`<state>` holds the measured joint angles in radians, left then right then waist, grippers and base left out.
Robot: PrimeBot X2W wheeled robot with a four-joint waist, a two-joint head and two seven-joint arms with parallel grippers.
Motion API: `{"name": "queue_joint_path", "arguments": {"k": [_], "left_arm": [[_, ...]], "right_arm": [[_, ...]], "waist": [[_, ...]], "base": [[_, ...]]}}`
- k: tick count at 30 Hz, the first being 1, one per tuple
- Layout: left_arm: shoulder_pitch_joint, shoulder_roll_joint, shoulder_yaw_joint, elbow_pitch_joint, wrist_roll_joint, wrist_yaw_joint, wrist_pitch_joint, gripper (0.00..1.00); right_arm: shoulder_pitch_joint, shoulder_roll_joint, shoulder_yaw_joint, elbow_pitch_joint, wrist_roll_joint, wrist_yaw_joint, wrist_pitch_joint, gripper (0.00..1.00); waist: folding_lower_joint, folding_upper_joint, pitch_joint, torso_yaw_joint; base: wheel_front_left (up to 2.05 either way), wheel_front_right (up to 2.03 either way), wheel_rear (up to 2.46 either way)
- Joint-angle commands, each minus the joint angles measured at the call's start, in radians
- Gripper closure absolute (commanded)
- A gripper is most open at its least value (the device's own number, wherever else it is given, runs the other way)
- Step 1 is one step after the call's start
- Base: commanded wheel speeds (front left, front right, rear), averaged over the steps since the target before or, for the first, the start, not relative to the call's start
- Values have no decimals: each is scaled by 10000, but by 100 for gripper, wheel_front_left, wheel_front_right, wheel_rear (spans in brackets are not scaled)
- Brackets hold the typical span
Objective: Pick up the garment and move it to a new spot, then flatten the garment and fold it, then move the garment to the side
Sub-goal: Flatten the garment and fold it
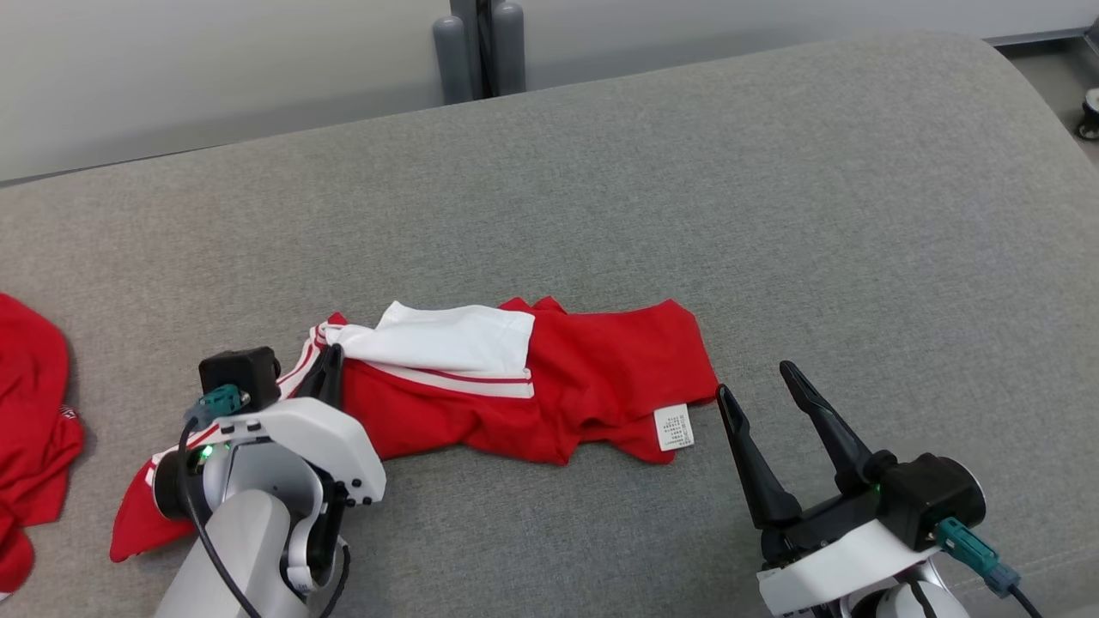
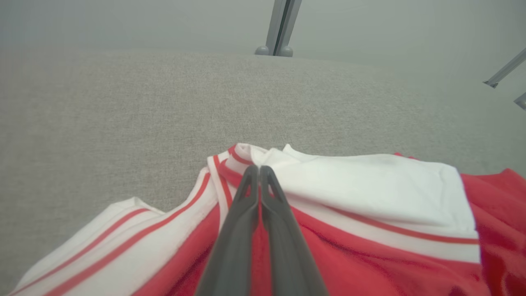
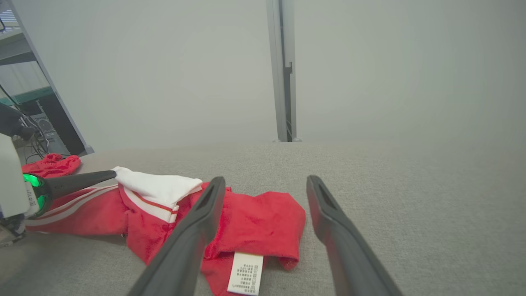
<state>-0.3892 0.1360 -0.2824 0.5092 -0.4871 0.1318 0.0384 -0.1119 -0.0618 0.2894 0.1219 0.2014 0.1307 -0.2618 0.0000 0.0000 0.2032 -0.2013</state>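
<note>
Red-and-white fabric garment (image 1: 592, 386) lies crumpled mid-way across the grey upholstered cushion (image 1: 687, 172). At its upper edge, left of the middle, my left gripper (image 1: 330, 367) has its fingers pressed together, apparently nipping the striped white hem. My right gripper (image 1: 755, 379) hovers spread just off the 4 o'clock corner. I judge the pick-up is starting. Next, the right must reach cloth and close.

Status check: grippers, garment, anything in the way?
Left gripper shut on garment, white striped edge. Right gripper open, near label corner, not touching. Other red cloth at far left, apart.
</note>
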Motion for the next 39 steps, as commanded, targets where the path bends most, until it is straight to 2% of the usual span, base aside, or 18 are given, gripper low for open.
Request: {"name": "queue_joint_path", "arguments": {"k": [1,5,8,16,19,25,30,34,39], "left_arm": [[237,29,73,-137,-128,-91,-116,100],[892,-26,131,-718,-373,-160,-325,100],[1463,-35,172,-1333,-483,-55,-381,100],[3372,79,216,-3626,-585,677,-36,100],[3937,107,296,-4078,-644,963,86,100],[4524,100,469,-4268,-450,1509,-145,100],[4627,57,515,-4223,-484,1699,-191,100],[4662,234,606,-4086,-279,1908,-316,100],[4680,520,733,-4048,240,2504,-456,100]], "right_arm": [[105,-21,-71,-1,-23,0,-55,0],[182,-42,-64,30,-22,0,-55,0],[251,-83,-75,35,-33,1,-55,0],[418,-183,-158,63,-100,0,-55,0],[545,-200,-278,155,-155,1,-55,0],[625,-269,-829,599,-549,0,-55,0],[649,-265,-1189,1291,-683,0,-55,0],[488,-232,-1239,1580,-704,0,-55,0],[438,-216,-1144,1655,-644,0,-55,0]], "waist": [[0,0,-99,163],[0,0,-309,546],[0,0,-463,847],[0,0,-567,1691],[0,0,-593,1954],[0,0,-602,2173],[0,0,-619,2234],[0,0,-627,2201],[0,0,-676,2117]], "base": [[0,0,0],[0,0,0],[0,0,0],[0,0,0],[0,0,0],[0,0,0],[0,0,0],[0,0,0],[0,0,0]]}}
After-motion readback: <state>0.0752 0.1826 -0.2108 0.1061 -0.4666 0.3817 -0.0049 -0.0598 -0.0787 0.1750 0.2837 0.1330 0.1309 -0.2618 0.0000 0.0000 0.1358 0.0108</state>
